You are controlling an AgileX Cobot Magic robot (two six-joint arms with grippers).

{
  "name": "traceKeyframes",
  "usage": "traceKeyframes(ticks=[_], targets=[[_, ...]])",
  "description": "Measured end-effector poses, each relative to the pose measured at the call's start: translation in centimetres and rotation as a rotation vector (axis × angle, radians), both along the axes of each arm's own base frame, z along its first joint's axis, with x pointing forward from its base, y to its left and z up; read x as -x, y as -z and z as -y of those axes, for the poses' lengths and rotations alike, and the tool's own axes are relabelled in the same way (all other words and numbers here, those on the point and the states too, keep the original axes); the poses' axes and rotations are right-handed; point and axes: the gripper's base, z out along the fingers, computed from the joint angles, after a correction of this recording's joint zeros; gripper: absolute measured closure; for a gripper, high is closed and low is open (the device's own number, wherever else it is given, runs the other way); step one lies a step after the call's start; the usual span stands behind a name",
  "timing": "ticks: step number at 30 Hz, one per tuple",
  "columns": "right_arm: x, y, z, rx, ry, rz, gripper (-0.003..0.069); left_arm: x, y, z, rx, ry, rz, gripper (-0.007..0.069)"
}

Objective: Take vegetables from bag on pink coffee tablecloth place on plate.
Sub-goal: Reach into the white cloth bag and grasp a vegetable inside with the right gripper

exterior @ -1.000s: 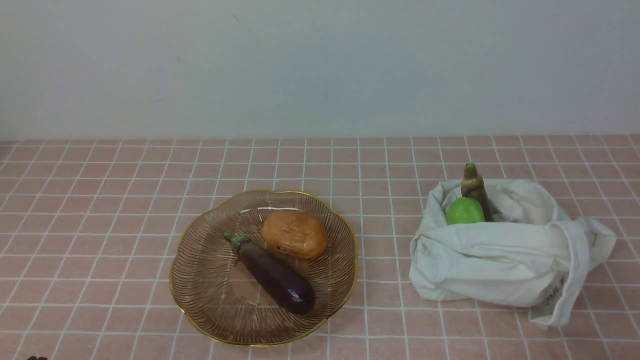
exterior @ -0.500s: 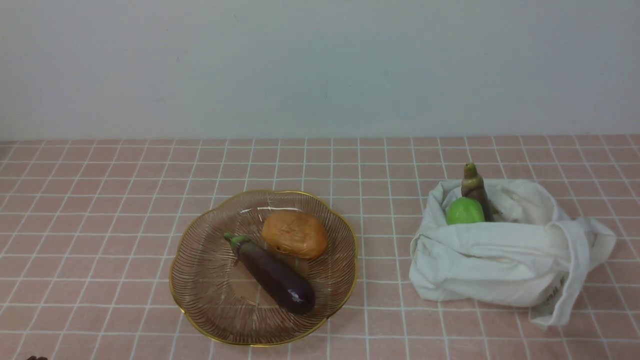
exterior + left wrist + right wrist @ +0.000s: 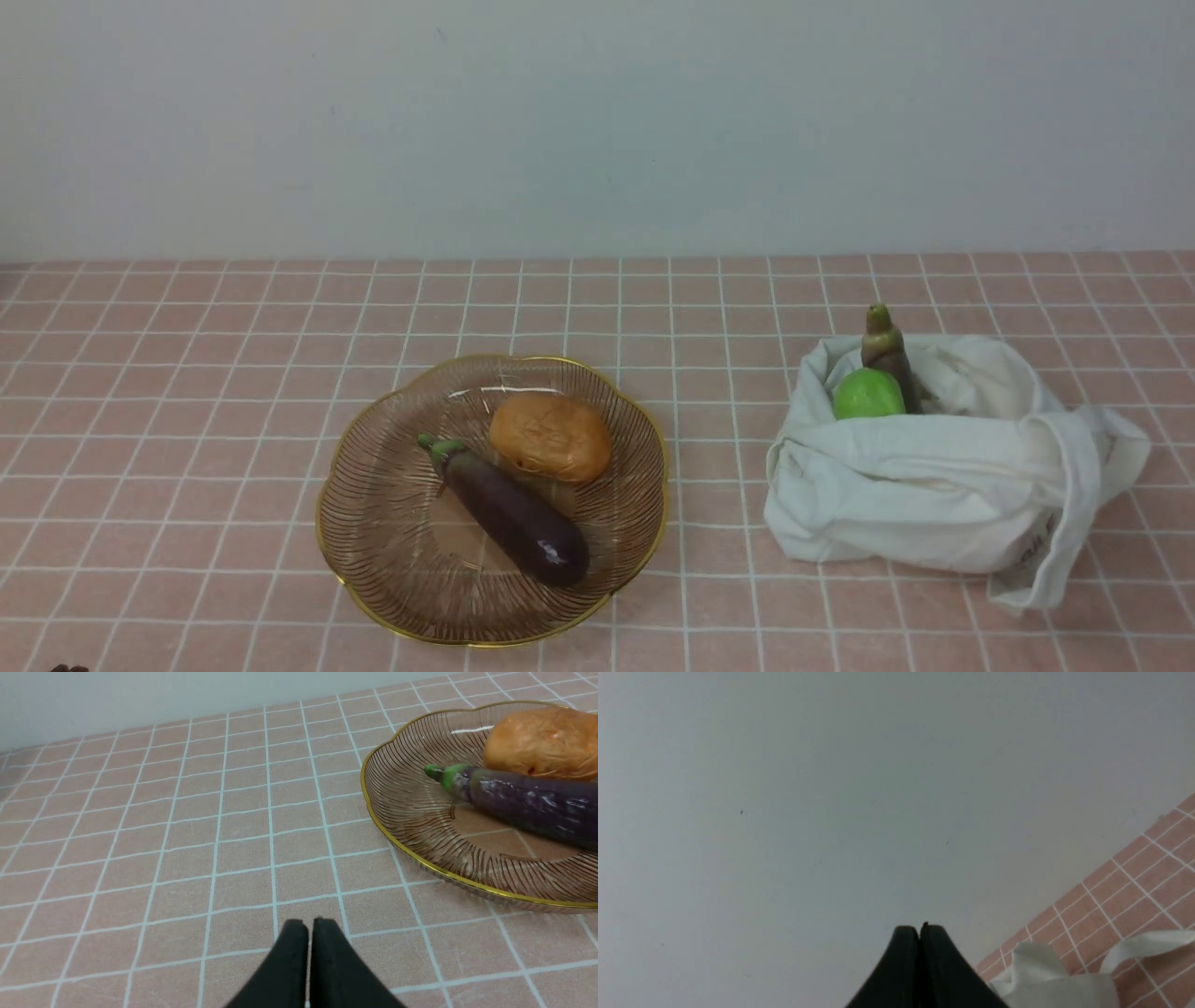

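Note:
The dark purple eggplant (image 3: 885, 350) with its brownish-olive stem cap stands upright in the open mouth of the off-white cloth bag (image 3: 934, 485), at the right on the pink grid tablecloth (image 3: 187, 392). Only its top shows. The ribbed glass plate (image 3: 373, 560) with a gold rim lies at centre left. My left gripper (image 3: 309, 926) is shut and empty, low over the cloth beside the plate (image 3: 420, 807). My right gripper (image 3: 920, 931) is shut and empty, pointing at the wall, with a part of the bag (image 3: 1055, 984) beside it. Neither gripper shows clearly in the front view.
On the plate lie a purple eggplant with a bright green cap (image 3: 509, 511) and an orange-brown lumpy item (image 3: 551, 437). A round light green item (image 3: 866, 394) sits in the bag next to the eggplant. A pale wall stands behind the table.

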Motion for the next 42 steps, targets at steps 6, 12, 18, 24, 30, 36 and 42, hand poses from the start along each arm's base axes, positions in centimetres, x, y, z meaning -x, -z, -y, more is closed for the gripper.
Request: traceKeyframes(ticks=[6,12,18,24,30,36,42], targets=[[0.6,-2.8,0.0,-0.078,-0.024,0.085,0.0673,0.0,0.0,0.0,0.0,0.0,0.0,0.0629],[1.3,-10.1,-1.2,0.195,-0.139,0.077,0.0673,0.0,0.0,0.0,0.0,0.0,0.0,0.0629],[-4.6,-15.5,-3.8,0.517,-0.386,-0.328,0.0673,0.0,0.0,0.0,0.0,0.0,0.0,0.0629],[-12.3,-16.2,-5.4,0.679,-0.533,-0.567,0.0631,0.0,0.0,0.0,0.0,0.0,0.0,0.0629],[-21.0,-13.0,-7.0,0.703,-0.643,-0.785,0.0454,0.0,0.0,0.0,0.0,0.0,0.0,0.0629],[-27.1,-9.3,-8.0,0.745,-0.701,-0.875,0.0242,0.0,0.0,0.0,0.0,0.0,0.0,0.0629],[-31.0,-4.8,-8.7,0.731,-0.729,-0.959,0.0174,0.0,0.0,0.0,0.0,0.0,0.0,0.0629]])
